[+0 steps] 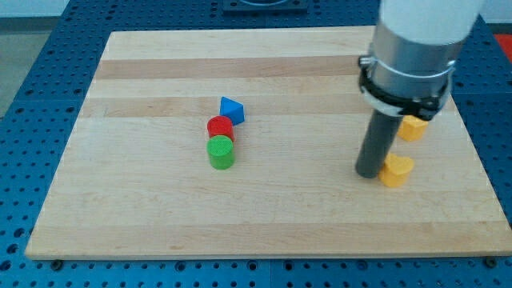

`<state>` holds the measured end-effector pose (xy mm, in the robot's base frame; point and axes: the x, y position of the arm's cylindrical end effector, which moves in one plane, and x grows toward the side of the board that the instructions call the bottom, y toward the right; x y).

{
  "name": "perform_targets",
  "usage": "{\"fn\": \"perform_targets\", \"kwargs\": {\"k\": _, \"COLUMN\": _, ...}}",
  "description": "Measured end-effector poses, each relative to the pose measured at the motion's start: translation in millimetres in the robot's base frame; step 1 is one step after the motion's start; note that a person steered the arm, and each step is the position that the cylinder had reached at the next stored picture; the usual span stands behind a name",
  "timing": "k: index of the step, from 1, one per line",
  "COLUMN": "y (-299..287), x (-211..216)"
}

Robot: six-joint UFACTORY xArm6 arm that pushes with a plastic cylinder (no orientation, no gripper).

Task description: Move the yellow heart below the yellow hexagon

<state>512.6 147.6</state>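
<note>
The yellow heart (396, 170) lies on the wooden board at the view's right. The yellow hexagon (413, 128) sits just above it, toward the view's top, partly hidden behind the arm's body. My tip (369, 172) rests on the board right beside the heart's left side, touching or nearly touching it. The heart is below the hexagon and slightly to its left.
A blue triangular block (231, 110), a red cylinder (220, 127) and a green cylinder (222, 152) stand in a tight cluster left of the board's middle. The board's right edge (480, 160) is close to the yellow blocks.
</note>
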Motion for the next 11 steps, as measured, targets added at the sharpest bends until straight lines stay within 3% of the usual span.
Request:
{"fn": "perform_targets", "kwargs": {"k": 2, "y": -2, "x": 52}}
{"fn": "perform_targets", "kwargs": {"k": 5, "y": 17, "x": -6}}
{"fn": "perform_targets", "kwargs": {"k": 7, "y": 19, "x": 33}}
{"fn": "perform_targets", "kwargs": {"k": 11, "y": 26, "x": -5}}
